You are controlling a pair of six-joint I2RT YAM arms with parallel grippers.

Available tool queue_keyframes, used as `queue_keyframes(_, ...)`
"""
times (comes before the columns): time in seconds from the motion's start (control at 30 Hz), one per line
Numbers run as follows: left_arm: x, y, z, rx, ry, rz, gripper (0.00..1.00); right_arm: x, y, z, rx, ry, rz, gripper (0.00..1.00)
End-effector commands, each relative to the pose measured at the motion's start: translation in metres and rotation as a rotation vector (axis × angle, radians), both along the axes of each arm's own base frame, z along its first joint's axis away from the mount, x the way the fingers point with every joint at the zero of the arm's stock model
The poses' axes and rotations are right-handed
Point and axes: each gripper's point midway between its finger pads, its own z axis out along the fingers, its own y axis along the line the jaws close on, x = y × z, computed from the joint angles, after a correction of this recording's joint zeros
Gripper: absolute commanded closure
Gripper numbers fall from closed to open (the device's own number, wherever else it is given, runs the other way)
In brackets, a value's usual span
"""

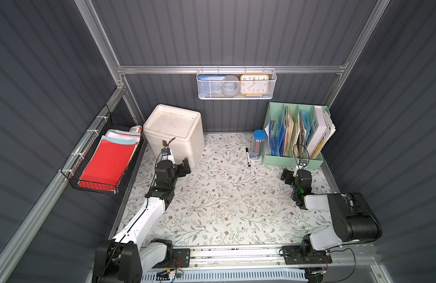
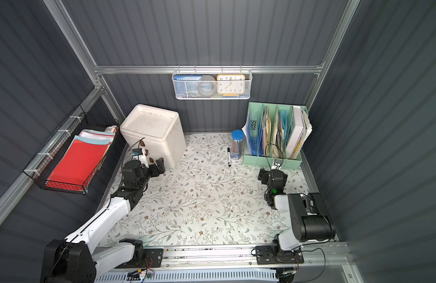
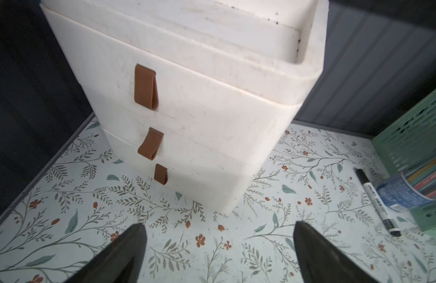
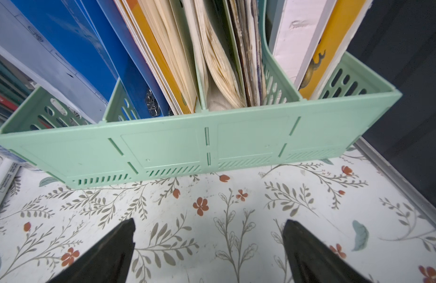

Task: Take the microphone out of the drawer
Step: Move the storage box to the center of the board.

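– At the back-left corner of the table (image 1: 224, 201), the white drawer unit (image 1: 174, 132) has all three drawers shut, so we see no microphone. We judge it lies inside, though which drawer we cannot tell. Extraction has not begun.
– Then we open first. Our left gripper (image 3: 219, 224) faces the brown pull tabs (image 3: 150, 144), jaws spread fully, holding nothing; it must pinch one tab and draw straight out. Our right gripper (image 4: 209, 220), equally wide and empty, hovers near the green file organizer (image 4: 187, 147).
– Other containers?
– Black wire basket (image 1: 94, 187): red and white sheets (image 1: 106, 161). Organizer: folders (image 4: 101, 49), papers (image 4: 219, 61). White mesh basket (image 1: 236, 97): a clock (image 1: 254, 84). Blue-capped tube (image 1: 258, 144): pencils (image 1: 257, 148).
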Motion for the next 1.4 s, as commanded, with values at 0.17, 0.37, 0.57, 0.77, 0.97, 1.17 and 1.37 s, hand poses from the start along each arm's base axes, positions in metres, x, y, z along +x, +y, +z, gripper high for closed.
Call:
queue_keyframes(0.17,0.028,-0.028,0.067,-0.118,0.049,-0.092,0.03,0.006,0.001,0.011,0.005,-0.031,0.002,0.01)
queue_keyframes(0.37,0.084,-0.045,0.102,-0.051,0.113,-0.169,0.09,0.006,0.001,0.010,0.005,-0.029,0.002,0.01)
queue_keyframes(0.57,0.130,-0.054,0.120,0.027,0.122,-0.213,0.17,0.006,0.001,0.010,0.005,-0.028,0.002,0.01)
queue_keyframes(0.77,0.163,-0.066,0.096,0.085,0.262,-0.253,0.29,0.006,0.001,0.010,0.005,-0.029,0.001,0.01)
queue_keyframes(0.97,0.172,-0.074,0.067,0.155,0.312,-0.258,0.30,0.006,0.001,0.010,0.005,-0.028,0.001,0.01)
queue_keyframes(1.17,0.173,-0.090,0.038,0.224,0.368,-0.295,0.32,0.006,0.001,0.010,0.006,-0.027,0.002,0.01)
queue_keyframes(1.37,0.174,-0.095,0.024,0.266,0.390,-0.305,0.42,0.006,0.001,0.010,0.004,-0.028,0.003,0.01)
